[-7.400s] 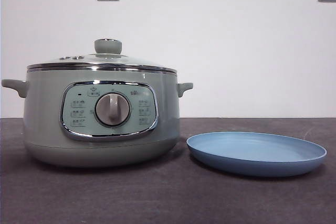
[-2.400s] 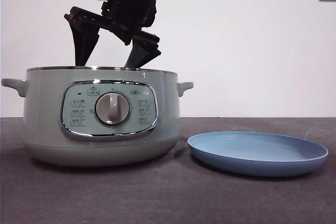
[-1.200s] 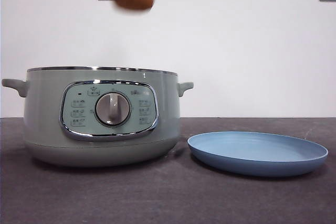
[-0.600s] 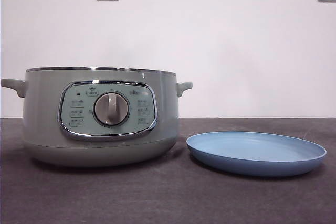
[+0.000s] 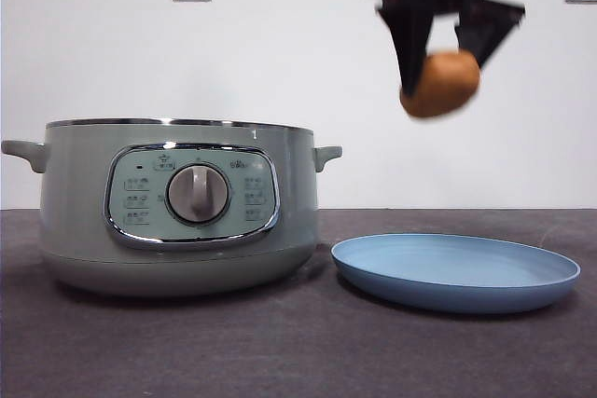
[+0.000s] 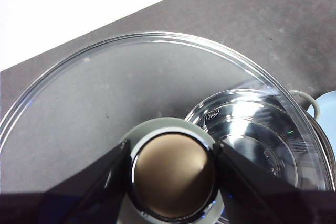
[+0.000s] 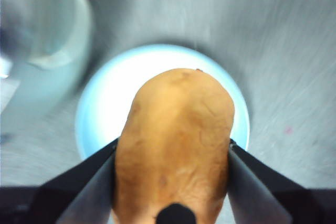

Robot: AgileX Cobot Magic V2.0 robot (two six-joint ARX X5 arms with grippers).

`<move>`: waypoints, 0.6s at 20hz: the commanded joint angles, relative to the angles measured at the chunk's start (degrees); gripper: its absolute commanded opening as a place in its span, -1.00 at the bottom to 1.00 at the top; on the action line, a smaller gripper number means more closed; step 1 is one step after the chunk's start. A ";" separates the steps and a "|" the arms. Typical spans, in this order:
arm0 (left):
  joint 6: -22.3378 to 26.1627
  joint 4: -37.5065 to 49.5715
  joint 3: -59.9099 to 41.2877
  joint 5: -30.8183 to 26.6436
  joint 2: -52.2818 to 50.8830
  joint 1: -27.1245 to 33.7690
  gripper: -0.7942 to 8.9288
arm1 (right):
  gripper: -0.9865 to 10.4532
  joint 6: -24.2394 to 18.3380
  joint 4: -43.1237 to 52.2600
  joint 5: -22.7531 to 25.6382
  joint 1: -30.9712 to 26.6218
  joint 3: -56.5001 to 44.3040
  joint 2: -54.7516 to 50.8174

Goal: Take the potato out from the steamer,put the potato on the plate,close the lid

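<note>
smooth brown-orange potato pinched in right pincer above plate; left pincer grips lid knob.

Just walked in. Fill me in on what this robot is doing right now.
The right gripper holds the potato in the air above the blue plate, not yet set down. The left gripper is clamped on the knob of the glass lid, held off the steamer, which stands open on the table beside the plate. The lid has yet to go on.

Clear air above plate
</note>
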 commanded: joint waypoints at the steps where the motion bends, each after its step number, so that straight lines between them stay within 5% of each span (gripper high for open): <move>1: 0.70 2.73 0.79 -0.02 -0.35 -0.09 -0.85 | -0.84 0.35 4.22 -0.11 0.00 -7.08 0.37; 12: 0.68 3.30 0.79 0.00 0.17 -0.09 -0.85 | -0.84 2.05 26.14 -0.11 0.15 -30.75 0.37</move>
